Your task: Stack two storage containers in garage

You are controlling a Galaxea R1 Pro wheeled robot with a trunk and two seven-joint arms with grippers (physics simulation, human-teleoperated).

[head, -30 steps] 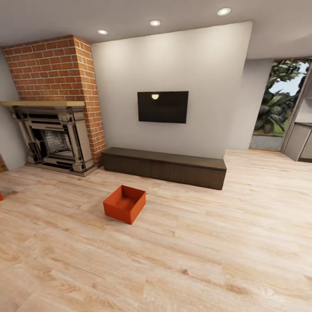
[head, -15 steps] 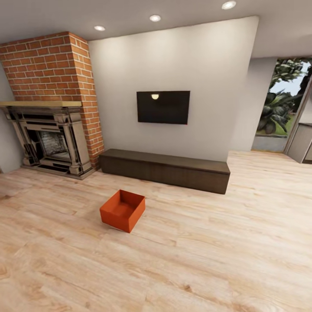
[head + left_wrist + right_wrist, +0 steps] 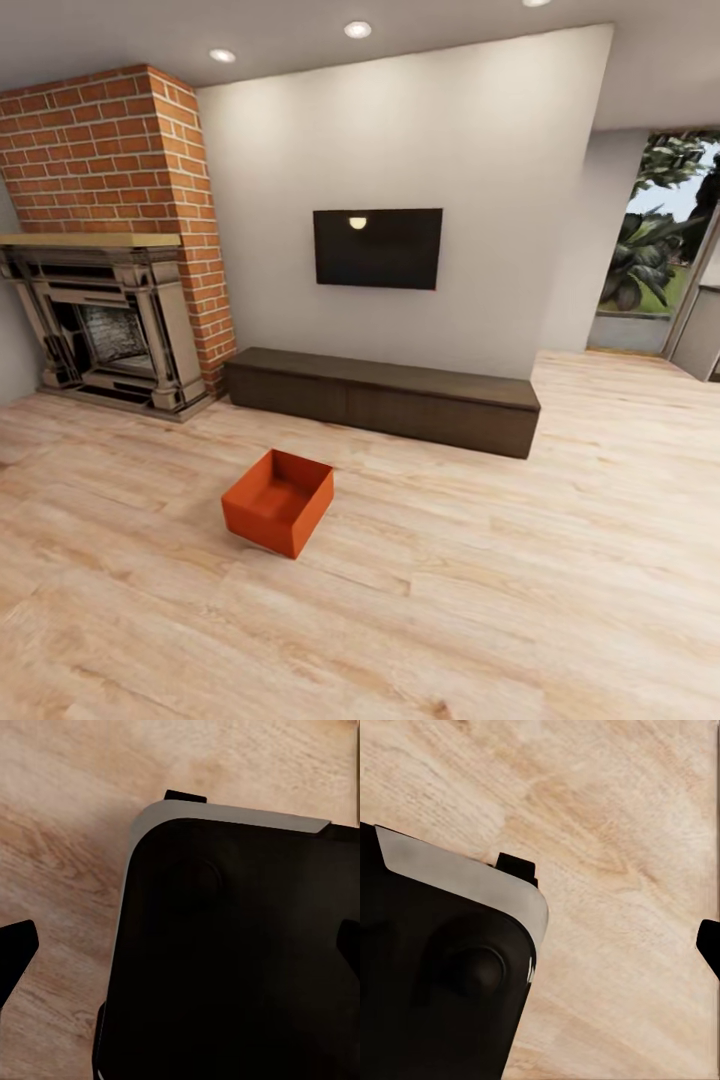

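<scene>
- Down low, the left wrist camera looks onto the robot's own black base with a pale grey rim (image 3: 225, 945), light wood-plank floor (image 3: 67, 832) beside it.
- The left gripper's (image 3: 180, 949) two dark fingertips (image 3: 16, 945) sit at opposite edges of that picture, wide apart, nothing between them.
- On the right wrist camera, the same black base with its grey edge (image 3: 435, 975), and one dark fingertip (image 3: 709, 945) of the right gripper at the picture's edge; whether that gripper is apart or together, I cannot tell.
- Out on the wood planks (image 3: 500, 600) of the living room, one red-orange rectangular plastic storage container (image 3: 278, 501) stands alone, open side up, empty inside, a corner turned toward the robot.
- It sits left of centre in the head view, well clear of any furniture.
- Behind it, a long low dark-brown wooden bench (image 3: 385, 399) runs along the foot of the wall.
- Left of that, a grey stone fireplace surround (image 3: 105, 325) under a red brick chimney (image 3: 110, 150).
- Above the bench, a black flat television (image 3: 377, 248) hangs on the pale grey wall (image 3: 400, 130), a ceiling light reflected in it.
- Far right, a glass door (image 3: 655, 230) shows green plants outside.
- Overhead, round recessed ceiling lights (image 3: 357, 30) glow.
</scene>
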